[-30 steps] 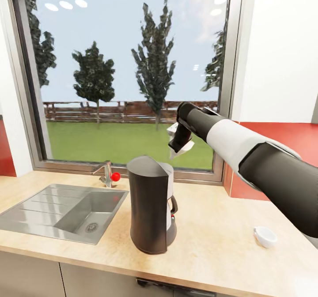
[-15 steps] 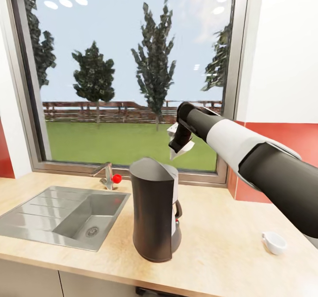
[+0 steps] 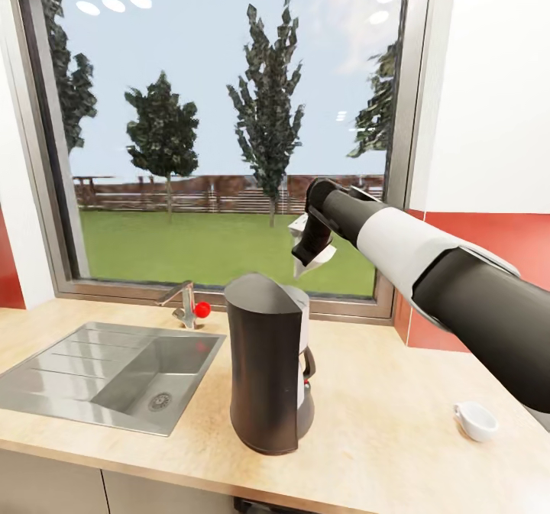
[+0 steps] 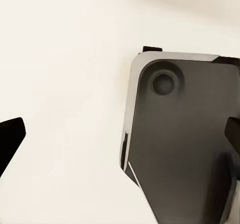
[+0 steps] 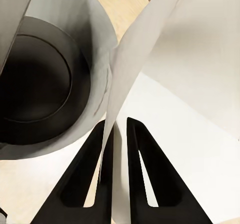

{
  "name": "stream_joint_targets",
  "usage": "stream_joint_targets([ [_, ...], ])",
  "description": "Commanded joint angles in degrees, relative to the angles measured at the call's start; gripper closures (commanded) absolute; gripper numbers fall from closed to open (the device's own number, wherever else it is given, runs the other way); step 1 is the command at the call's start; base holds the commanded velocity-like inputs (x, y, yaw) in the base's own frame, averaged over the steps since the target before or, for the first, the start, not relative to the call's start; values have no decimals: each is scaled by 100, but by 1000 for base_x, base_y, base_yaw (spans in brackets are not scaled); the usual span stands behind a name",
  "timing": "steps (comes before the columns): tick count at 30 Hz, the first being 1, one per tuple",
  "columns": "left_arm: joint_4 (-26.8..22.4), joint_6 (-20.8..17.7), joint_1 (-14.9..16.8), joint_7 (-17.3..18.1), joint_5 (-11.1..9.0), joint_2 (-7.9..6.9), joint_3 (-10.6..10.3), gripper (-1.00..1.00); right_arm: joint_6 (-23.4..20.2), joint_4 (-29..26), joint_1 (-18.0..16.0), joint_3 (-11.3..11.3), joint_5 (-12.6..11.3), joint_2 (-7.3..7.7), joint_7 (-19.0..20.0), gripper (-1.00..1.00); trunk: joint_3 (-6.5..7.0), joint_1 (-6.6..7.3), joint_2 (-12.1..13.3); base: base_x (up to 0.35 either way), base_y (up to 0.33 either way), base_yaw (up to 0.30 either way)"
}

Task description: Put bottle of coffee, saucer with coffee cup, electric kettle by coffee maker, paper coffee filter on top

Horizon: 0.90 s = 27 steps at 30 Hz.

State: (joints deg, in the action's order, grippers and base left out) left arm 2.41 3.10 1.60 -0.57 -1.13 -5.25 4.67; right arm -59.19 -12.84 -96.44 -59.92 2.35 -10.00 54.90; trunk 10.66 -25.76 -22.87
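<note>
no move since 0.5s | R hand (image 3: pixel 308 258) pinching white folded filter (image 3: pixel 315 260)

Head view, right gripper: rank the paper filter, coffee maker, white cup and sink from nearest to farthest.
1. White folded paper coffee filter: pinched in the right gripper, in front of the window.
2. Tall dark grey coffee maker: just below the gripper, slightly to its left.
3. Steel sink, at left.
4. Small white coffee cup, on the countertop at far right.
</note>
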Motion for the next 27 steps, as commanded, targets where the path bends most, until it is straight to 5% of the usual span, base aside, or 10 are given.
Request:
stream_joint_targets([
  [1, 22, 33, 7, -4, -10, -1, 43, -100, -21, -1, -1, -11, 20, 0, 30, 100, -3, -2, -5, 0, 0, 0],
  [27, 22, 33, 7, -4, -11, -11, 44, -100, -14, 284, 16, -11, 20, 0, 30, 100, -3, -2, -5, 0, 40, 0],
])
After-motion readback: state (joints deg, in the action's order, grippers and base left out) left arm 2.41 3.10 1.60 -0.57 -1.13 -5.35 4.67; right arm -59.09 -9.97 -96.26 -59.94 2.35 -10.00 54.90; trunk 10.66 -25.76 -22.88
